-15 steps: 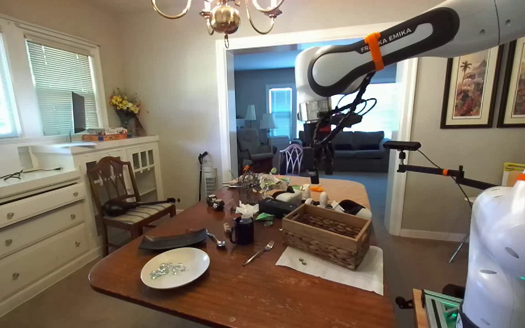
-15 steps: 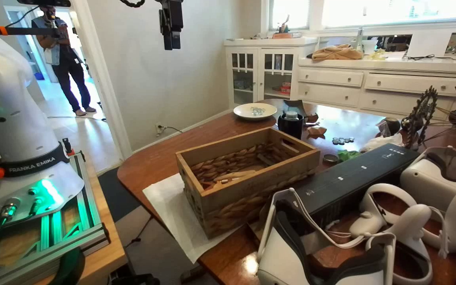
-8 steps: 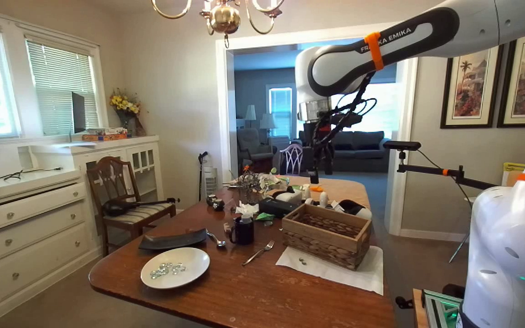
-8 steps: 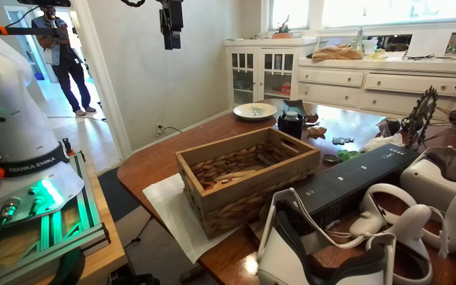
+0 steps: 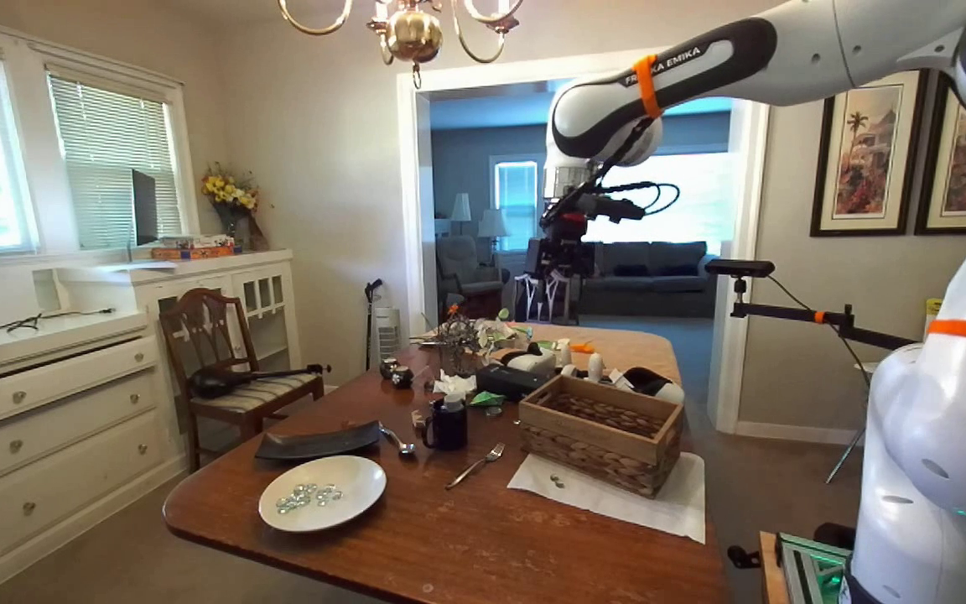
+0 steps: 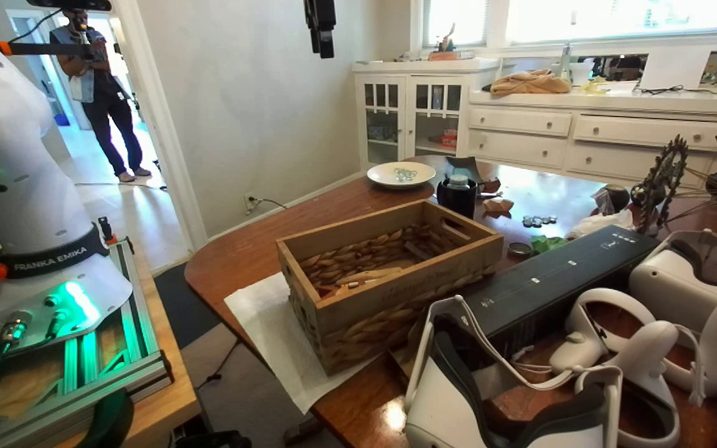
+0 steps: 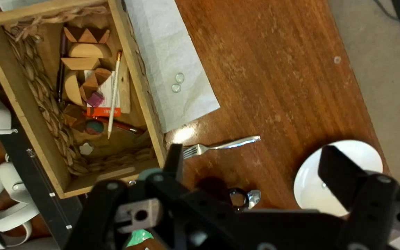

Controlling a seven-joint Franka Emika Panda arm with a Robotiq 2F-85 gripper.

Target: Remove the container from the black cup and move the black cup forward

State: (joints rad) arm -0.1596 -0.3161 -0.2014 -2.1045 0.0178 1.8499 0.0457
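Note:
The black cup (image 5: 448,431) stands upright on the wooden table, its handle on the left in that exterior view. It also shows in an exterior view (image 6: 457,201) behind the wicker basket. A clear, pale-topped container (image 5: 454,402) sits in the cup and sticks out above the rim; its top shows in both exterior views (image 6: 458,181). In the wrist view the cup (image 7: 211,186) and its ring-like handle are partly hidden by the gripper; I cannot make out the container there. My gripper (image 7: 250,159) is open and empty, high above the table, fingers down (image 5: 554,294).
A wicker basket (image 5: 584,453) holding small items stands right of the cup on white paper (image 5: 642,512). A fork (image 5: 476,466), spoon (image 5: 399,441), black tray (image 5: 319,443) and white plate (image 5: 362,485) with glass beads lie around. A black box (image 6: 557,274) and headsets (image 6: 458,379) lie beyond.
My arm stays still at first, then the gripper moves up, left in one exterior view and right in another, and turns. The cup, container and table objects have not moved.

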